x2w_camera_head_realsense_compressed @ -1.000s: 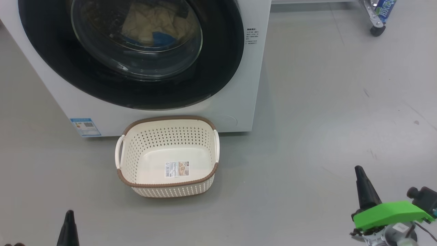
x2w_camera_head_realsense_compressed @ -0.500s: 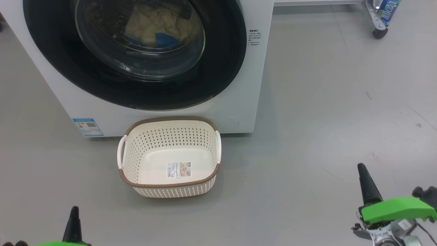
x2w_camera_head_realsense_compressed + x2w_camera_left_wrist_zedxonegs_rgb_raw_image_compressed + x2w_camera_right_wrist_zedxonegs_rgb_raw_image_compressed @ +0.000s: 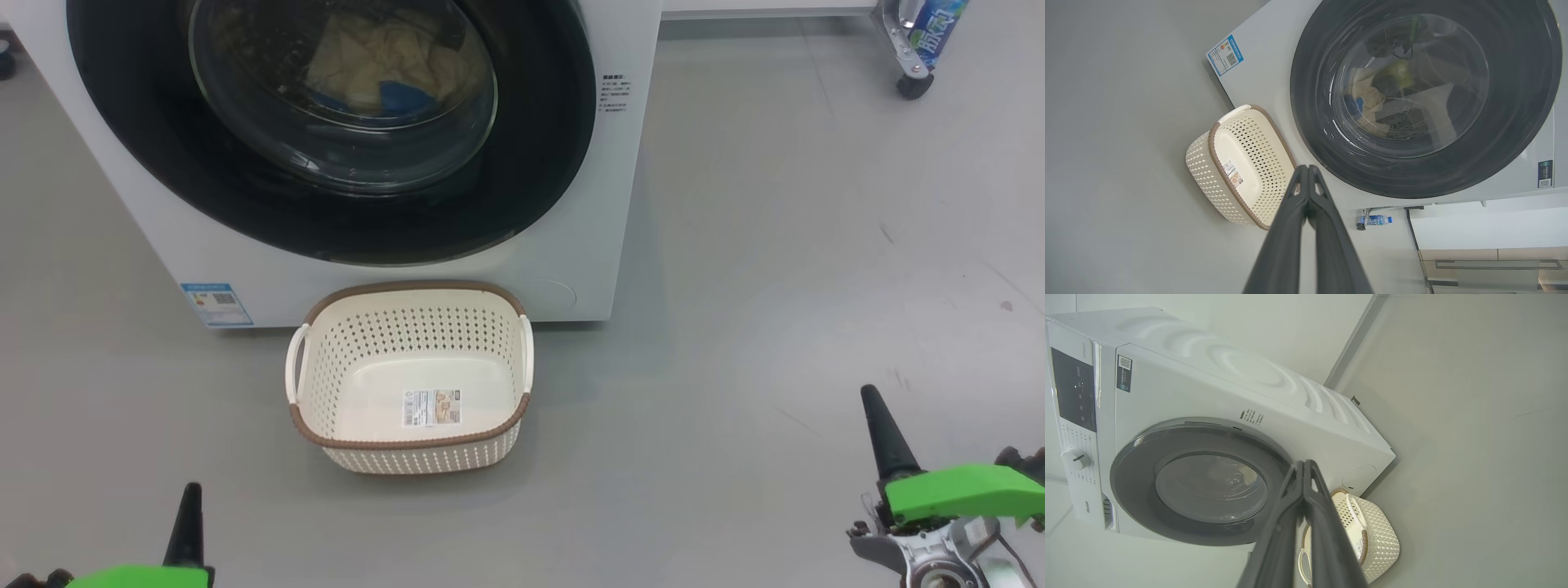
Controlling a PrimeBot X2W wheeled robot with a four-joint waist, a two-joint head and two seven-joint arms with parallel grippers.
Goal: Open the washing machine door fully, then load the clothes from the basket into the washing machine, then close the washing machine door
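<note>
1. The big white front-loading washing machine [image 3: 608, 204] is standing on the grey floor [image 3: 775, 286], at the upper left of the head view.
2. Its large round door [image 3: 543, 147], with a glossy black rim and a clear glass bowl, is sitting flush against the machine's front, so the closing step is looking done. To finish well, I would be checking the latch edge for a gap. Any last push should be landing on the black rim, not the glass.
3. The small cream-white perforated plastic basket [image 3: 412, 287] with its brown rim is sitting empty just in front of the machine.
4. The pale yellow clothes [image 3: 384, 57] are lying inside the drum, behind the glass.
5. The left tool [image 3: 1306, 169] and right tool [image 3: 1304, 463] are both pinched closed on nothing. They are hanging low, well apart from the door, with the basket between them.
</note>
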